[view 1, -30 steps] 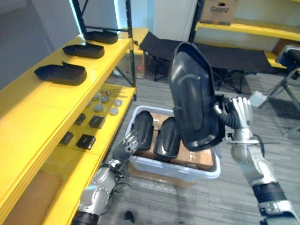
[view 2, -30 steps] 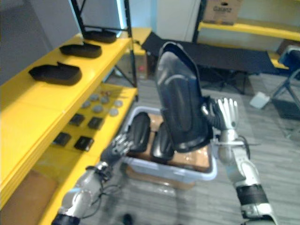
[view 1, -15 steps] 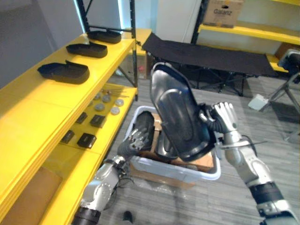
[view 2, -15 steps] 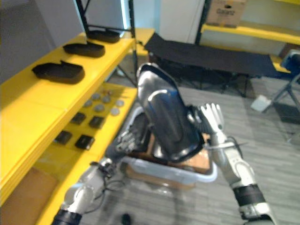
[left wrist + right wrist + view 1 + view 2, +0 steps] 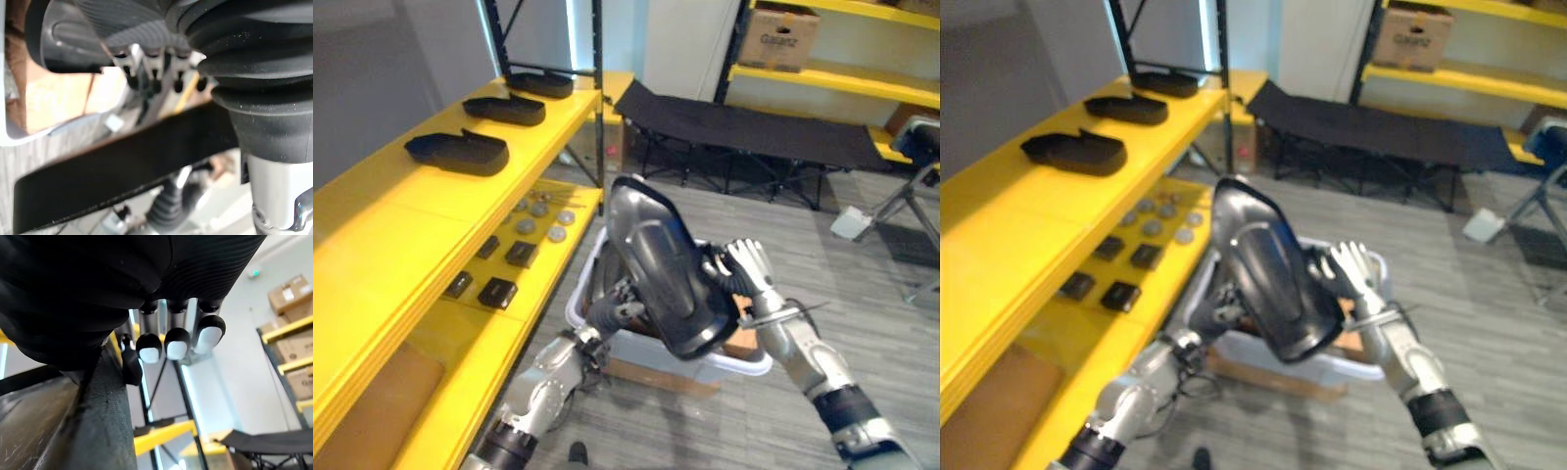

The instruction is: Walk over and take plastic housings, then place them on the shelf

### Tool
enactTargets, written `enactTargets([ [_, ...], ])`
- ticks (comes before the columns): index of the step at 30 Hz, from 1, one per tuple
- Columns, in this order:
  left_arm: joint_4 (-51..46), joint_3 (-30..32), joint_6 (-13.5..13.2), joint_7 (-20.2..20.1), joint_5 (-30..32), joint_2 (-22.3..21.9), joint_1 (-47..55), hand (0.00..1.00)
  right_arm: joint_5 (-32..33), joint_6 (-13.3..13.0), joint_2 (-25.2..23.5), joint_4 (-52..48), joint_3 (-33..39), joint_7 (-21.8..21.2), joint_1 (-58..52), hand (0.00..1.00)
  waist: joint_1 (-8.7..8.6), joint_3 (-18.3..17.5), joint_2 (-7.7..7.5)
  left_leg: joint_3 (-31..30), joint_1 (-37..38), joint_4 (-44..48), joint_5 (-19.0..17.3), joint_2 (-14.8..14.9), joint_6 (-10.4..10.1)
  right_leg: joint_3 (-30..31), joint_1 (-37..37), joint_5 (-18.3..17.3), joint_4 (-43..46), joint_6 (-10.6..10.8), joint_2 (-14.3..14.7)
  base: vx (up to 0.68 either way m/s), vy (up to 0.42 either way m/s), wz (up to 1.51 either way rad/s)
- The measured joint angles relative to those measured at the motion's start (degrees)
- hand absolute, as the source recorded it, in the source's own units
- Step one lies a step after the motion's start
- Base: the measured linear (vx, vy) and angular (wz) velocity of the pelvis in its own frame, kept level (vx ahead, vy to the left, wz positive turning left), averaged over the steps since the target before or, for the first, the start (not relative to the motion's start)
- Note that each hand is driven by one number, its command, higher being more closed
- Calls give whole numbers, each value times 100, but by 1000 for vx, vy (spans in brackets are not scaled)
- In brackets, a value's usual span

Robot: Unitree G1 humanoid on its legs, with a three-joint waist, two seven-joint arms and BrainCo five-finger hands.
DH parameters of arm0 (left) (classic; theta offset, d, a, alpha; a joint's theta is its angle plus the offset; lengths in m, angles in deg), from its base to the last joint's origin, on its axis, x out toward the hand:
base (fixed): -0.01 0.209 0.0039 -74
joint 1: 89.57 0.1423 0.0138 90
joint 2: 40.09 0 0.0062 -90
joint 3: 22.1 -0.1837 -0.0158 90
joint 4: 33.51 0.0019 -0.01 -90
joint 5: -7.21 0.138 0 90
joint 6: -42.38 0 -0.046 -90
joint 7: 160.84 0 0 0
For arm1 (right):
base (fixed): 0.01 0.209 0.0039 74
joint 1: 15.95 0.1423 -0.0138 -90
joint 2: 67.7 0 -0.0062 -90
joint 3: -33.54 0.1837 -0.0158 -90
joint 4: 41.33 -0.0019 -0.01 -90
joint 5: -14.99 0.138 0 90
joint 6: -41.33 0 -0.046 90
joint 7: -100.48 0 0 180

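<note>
A large black plastic housing hangs tilted above the white bin, carried by my right hand. My right hand presses its straight, spread fingers against the housing's right edge. At the lower left edge my left hand touches the housing with straight fingers. The housing's dark rim crosses the left wrist view. The yellow shelf stands to the left, and three black housings lie on its top level: one near, one further back, one at the far end.
Small black parts and grey discs lie on the lower shelf level. A black folding cot stands behind the bin. A cardboard box sits on the far yellow rack. A stand is at the right.
The housing has come down and leaned over to the left, above the bin. My right hand came down with it and my left hand rose to its lower edge. The camera has shifted.
</note>
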Motion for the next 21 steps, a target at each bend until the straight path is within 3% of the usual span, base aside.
enactTargets([
  [9, 37, -193, -2, 5, 165, -7, -54, 0, -1, 209, -101, 227, -151, 0, 100, 100, -2, -2, -2, -13, 0, 0, 20, 21, -7, -5, 7, 15, -6, -11, 24, 0, 0, 0],
  [21, 138, -247, 48, 131, 241, -5, -66, 0, 10, 236, -240, 429, -387, 0, 264, 100, 3, -27, -40, -76, -5, 0, 47, 32, -9, -46, 30, 17, -36, -19, 27, -25, 1, 1],
])
